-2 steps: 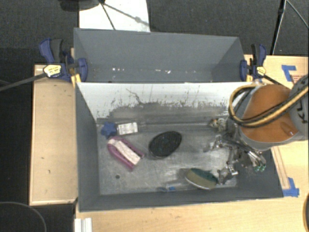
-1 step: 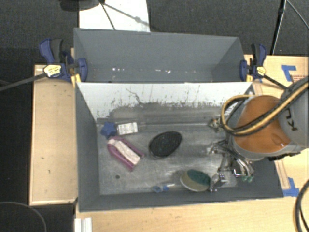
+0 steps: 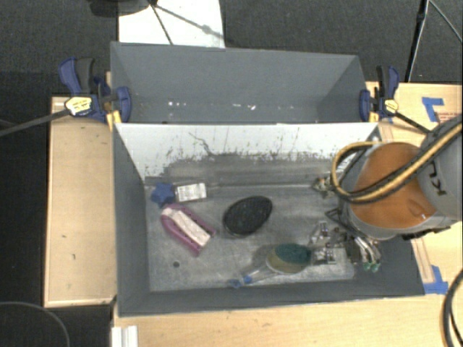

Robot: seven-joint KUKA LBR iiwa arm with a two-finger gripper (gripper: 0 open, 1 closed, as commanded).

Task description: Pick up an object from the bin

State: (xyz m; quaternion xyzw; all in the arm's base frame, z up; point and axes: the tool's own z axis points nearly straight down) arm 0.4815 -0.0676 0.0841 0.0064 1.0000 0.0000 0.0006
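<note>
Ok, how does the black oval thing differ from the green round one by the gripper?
The black oval thing is dark all over; the green round thing has a pale rim. The black one lies mid-bin, apart from the gripper; the green one is near the front wall, beside it. The black one lies flat; the green one is tilted.

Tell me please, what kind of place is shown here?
Probably a robotics lab test station: a robot arm with an orange cover and cables reaches into a grey metal bin holding loose things, such as a black oval disc and a pink packet.
</note>
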